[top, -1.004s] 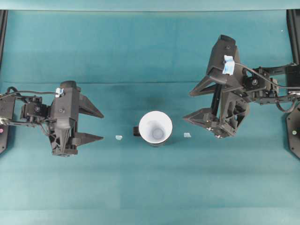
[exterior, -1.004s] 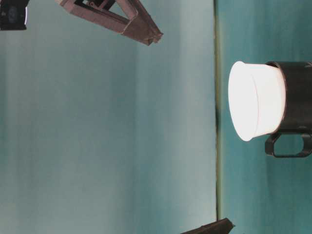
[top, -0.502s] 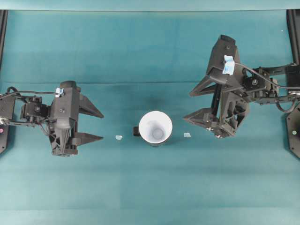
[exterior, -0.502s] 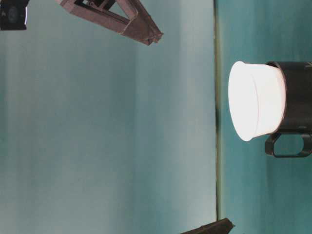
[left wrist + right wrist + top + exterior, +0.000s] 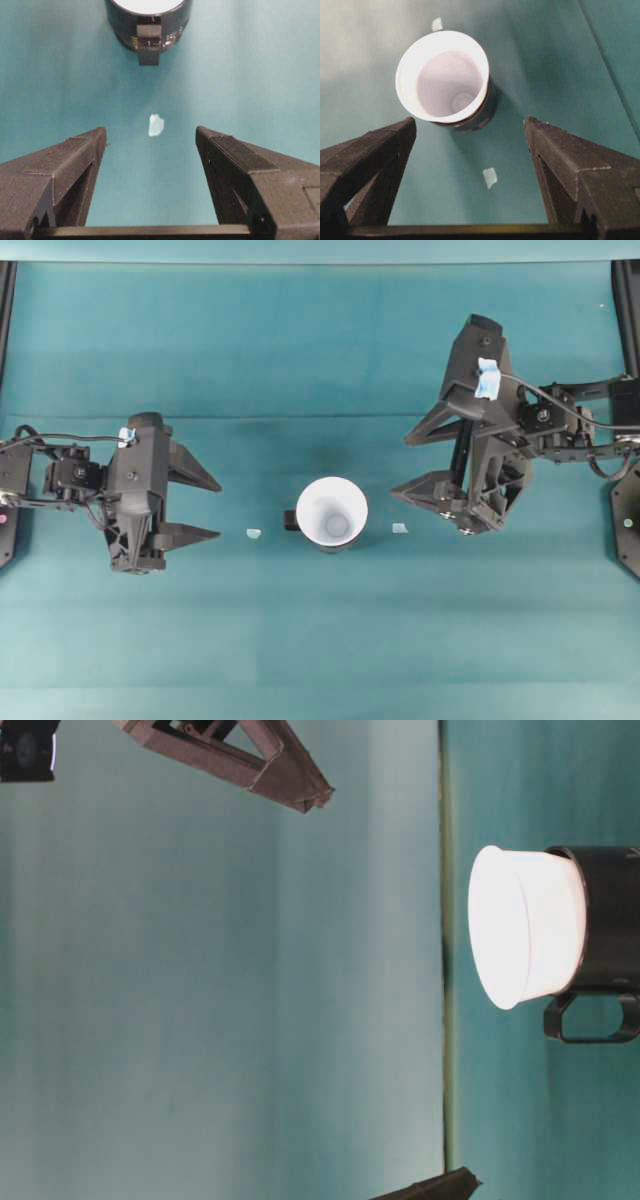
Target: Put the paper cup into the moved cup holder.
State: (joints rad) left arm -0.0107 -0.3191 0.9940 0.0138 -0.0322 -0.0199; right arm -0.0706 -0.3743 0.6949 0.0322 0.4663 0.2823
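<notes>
The white paper cup (image 5: 332,512) stands upright inside the black cup holder (image 5: 290,520) at the middle of the table; only the holder's side tab and a thin dark edge show from above. From table level the paper cup (image 5: 525,925) rises out of the cup holder (image 5: 612,920). My left gripper (image 5: 219,510) is open to the left of them and touches nothing; its wrist view shows the cup holder (image 5: 150,30) far ahead of the open left gripper (image 5: 150,131). My right gripper (image 5: 399,466) is open to the right and raised. The right wrist view looks down into the paper cup (image 5: 442,75) beyond the open right gripper (image 5: 470,120).
Two small pale tape scraps lie on the teal cloth, one left of the holder (image 5: 253,533) and one right of it (image 5: 399,528). Black frame posts (image 5: 626,300) stand at the table's side edges.
</notes>
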